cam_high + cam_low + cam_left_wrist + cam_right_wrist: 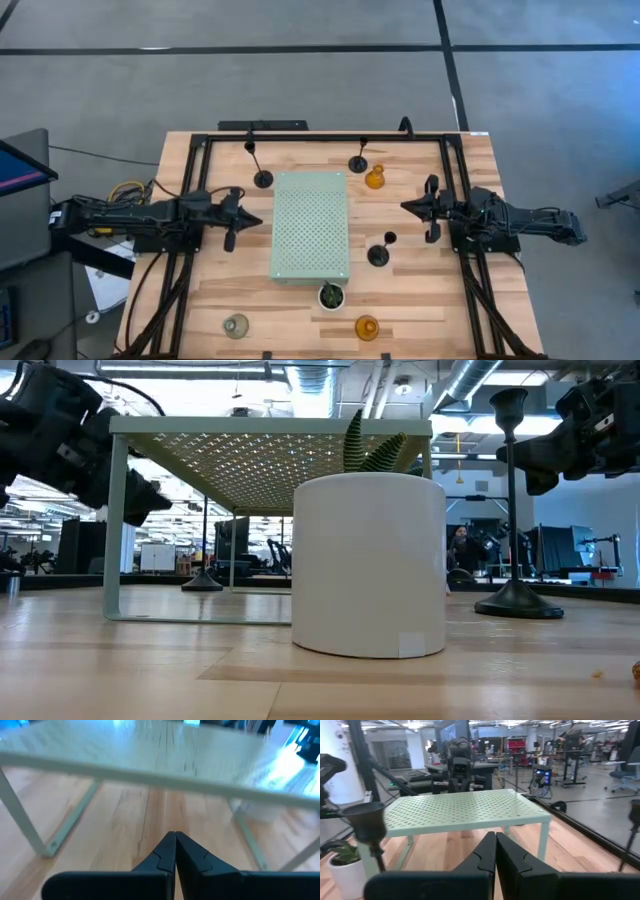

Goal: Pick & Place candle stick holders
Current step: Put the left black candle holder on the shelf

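Observation:
Three black candle stick holders stand on their round bases: one far left of the board [262,178], one beyond it [358,164], one right of it [378,255], also in the low view [515,598]. Amber holders stand far right [375,180] and at the near edge [367,327]. The clear-grey holder [236,325] stands near left. My left gripper [255,221] is shut and empty, left of the board. My right gripper [405,206] is shut and empty, right of it.
The pale green perforated board [310,225] stands on thin legs mid-table, between the two grippers. A small green plant in its pot [331,295] stands just near of it. A black frame [330,137] runs along the table's far edge and sides.

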Robot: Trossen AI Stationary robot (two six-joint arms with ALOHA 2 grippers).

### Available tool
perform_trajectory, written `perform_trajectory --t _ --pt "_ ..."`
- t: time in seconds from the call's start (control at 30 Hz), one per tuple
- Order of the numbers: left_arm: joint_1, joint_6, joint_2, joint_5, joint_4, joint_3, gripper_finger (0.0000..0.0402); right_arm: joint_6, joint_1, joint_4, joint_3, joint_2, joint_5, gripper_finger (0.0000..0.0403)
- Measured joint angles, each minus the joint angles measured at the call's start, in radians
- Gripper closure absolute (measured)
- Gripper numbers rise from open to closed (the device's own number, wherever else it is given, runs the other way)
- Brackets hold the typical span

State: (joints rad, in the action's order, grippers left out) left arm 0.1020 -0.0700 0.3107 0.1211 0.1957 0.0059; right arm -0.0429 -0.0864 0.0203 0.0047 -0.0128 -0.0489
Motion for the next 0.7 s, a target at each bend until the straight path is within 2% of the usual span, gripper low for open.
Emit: perform_trajectory --t 0.3,0.57,0.7 --pt "0.000 0.007 0.000 0.000 0.188 0.000 0.0394 -0.002 0.000 0.003 0.000 0.000 -0.020 0.0403" --pt "0.000 -0.018 0.000 -0.004 0.194 0.000 0.0394 -0.002 -0.001 0.007 0.000 0.000 -0.020 0.0403" --pt "0.000 -0.018 0.000 -0.119 0.194 0.000 0.0394 -0.002 -0.002 0.012 0.000 0.000 -0.030 0.0403"
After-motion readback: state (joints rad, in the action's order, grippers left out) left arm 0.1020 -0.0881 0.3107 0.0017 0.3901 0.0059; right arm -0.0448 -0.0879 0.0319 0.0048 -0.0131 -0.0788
